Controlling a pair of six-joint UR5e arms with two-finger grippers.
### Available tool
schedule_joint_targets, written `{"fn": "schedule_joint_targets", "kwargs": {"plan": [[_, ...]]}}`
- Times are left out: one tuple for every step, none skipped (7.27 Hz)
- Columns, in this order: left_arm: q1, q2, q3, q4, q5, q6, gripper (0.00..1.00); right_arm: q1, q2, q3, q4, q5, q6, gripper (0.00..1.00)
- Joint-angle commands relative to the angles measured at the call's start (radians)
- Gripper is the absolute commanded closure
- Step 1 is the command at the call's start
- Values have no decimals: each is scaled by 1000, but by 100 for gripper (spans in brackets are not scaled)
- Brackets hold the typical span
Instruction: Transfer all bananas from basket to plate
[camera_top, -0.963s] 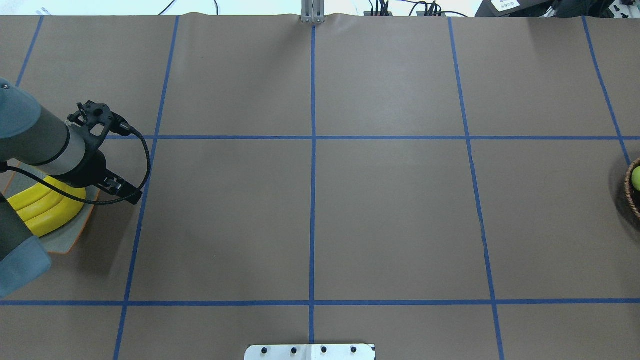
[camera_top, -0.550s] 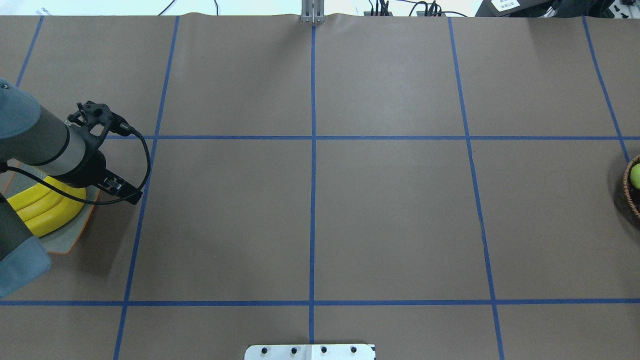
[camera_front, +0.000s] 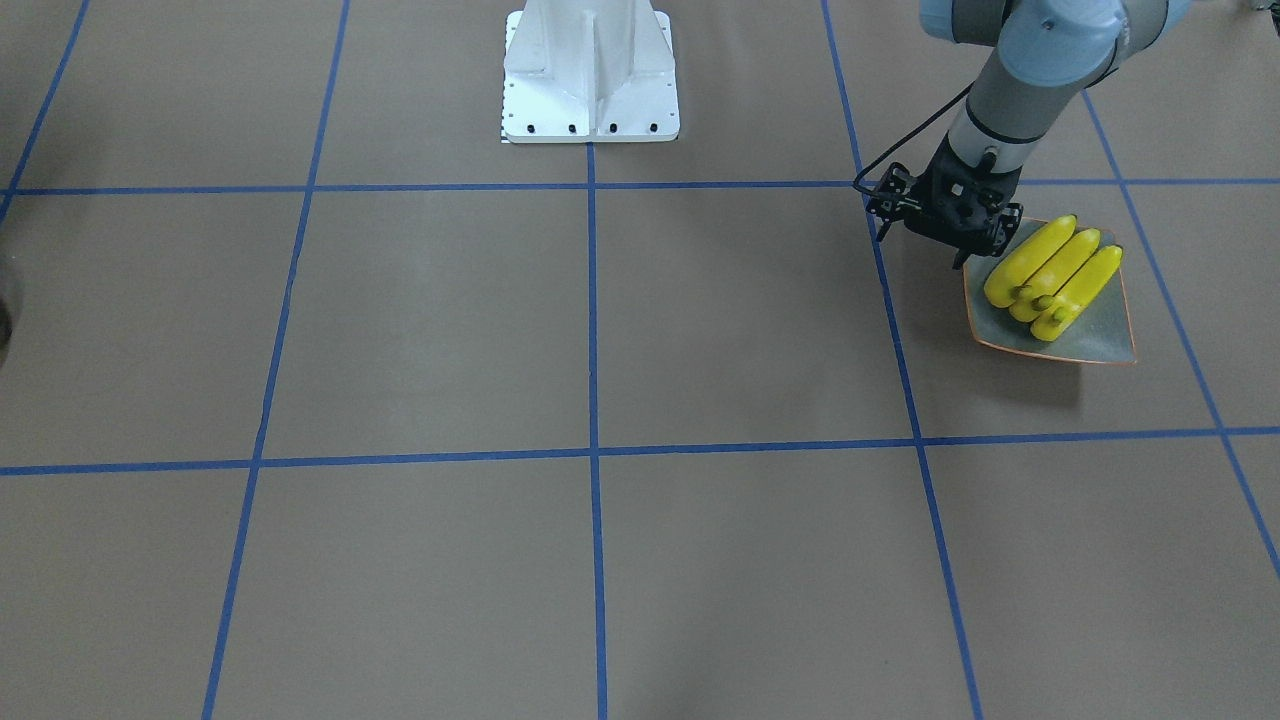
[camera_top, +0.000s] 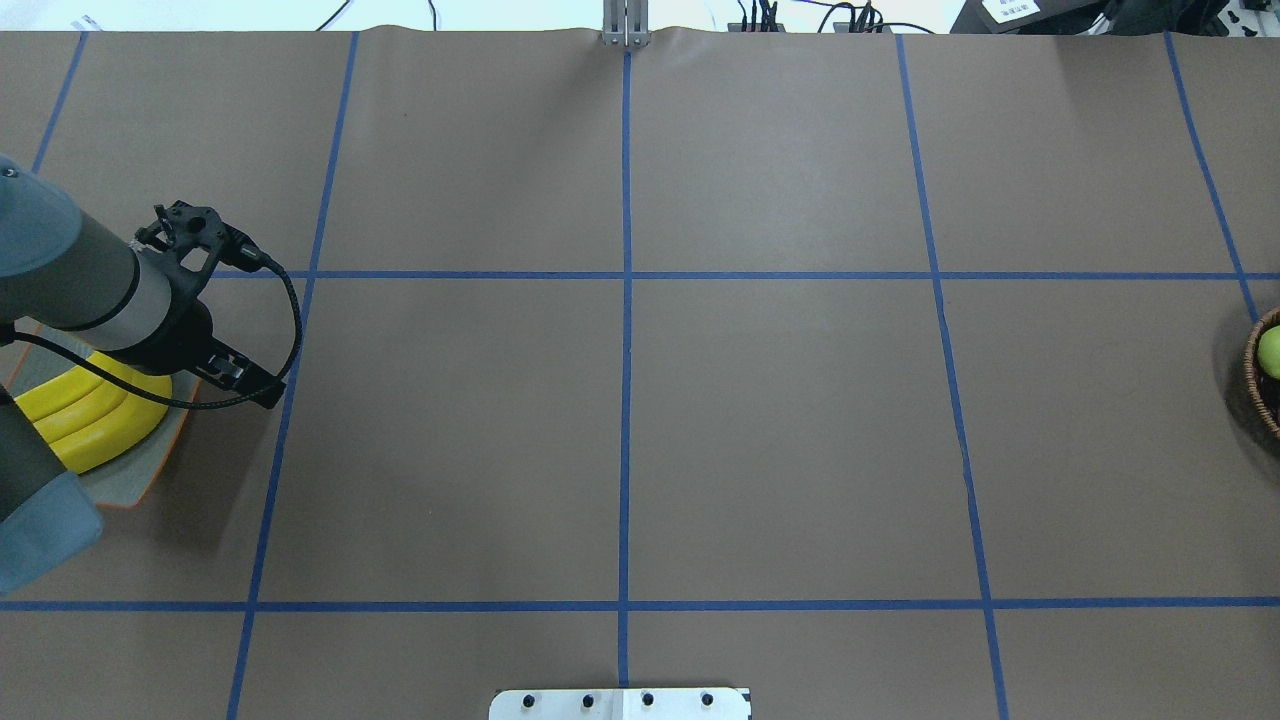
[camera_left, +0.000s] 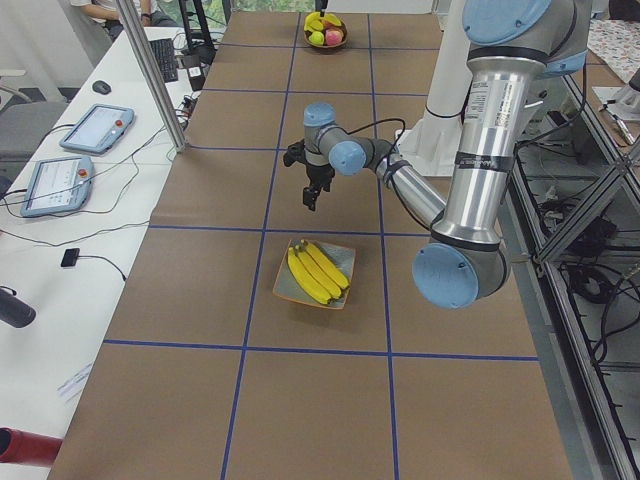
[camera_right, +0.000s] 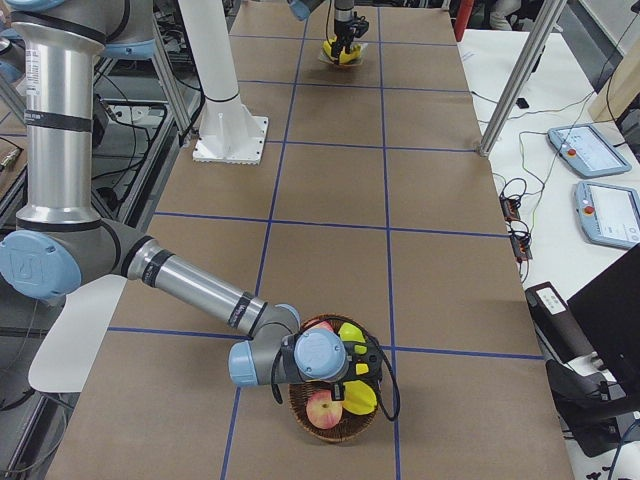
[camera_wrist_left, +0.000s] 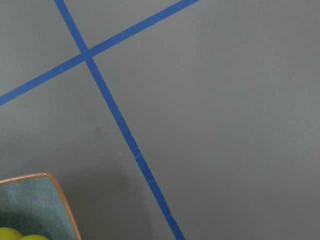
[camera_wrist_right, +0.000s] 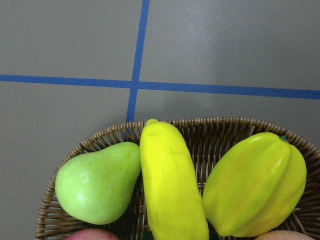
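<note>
- Hardly anything has moved since the earlier overhead frames: the left arm (camera_top: 90, 280) keeps its pose, and at the far right edge the round brown wicker basket (camera_top: 1258, 400) shows a sliver more of its rim.
- Three bright yellow glossy toy bananas (camera_front: 1050, 270) lie side by side, touching, on the square grey-green plate with a thin orange rim (camera_front: 1095, 342), just beside and below the left hand (camera_front: 968, 252).
- A fourth yellow banana (camera_wrist_right: 170, 185) is not yet out of the basket. It is between the right hand's fingers, touching a green pear (camera_wrist_right: 95, 185) on one side and a ridged yellow-green star fruit (camera_wrist_right: 255, 185) on the other.
- By its look this banana is light, stiff and smooth-skinned, so likely to slip or roll. The middle seems the best hold, with the fingers going into the tight gaps on either side.
- The right arm (camera_right: 190, 285) reaches out low, its wrist bent down over the basket. Whether that hand is open or closed cannot be told.
- The left hand points down at the plate's corner with nothing seen in it. Its fingers are wide open.
- Around both spreads the brown paper-covered table crossed by blue tape lines (camera_top: 780, 420).
</note>
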Motion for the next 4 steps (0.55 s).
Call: {"fn": "schedule_joint_targets", "kwargs": {"plan": [[2, -6, 3, 0, -2, -2, 1, 35, 2, 34, -10, 40, 6, 100], [6, -18, 6, -6, -5, -26, 1, 31, 19, 45, -49, 57, 33, 100], [6, -37, 9, -9, -8, -41, 1, 14, 43, 65, -44, 66, 176, 100], [6, -66, 20, -14, -9, -47, 2, -32, 58, 112, -41, 74, 290, 100]]}}
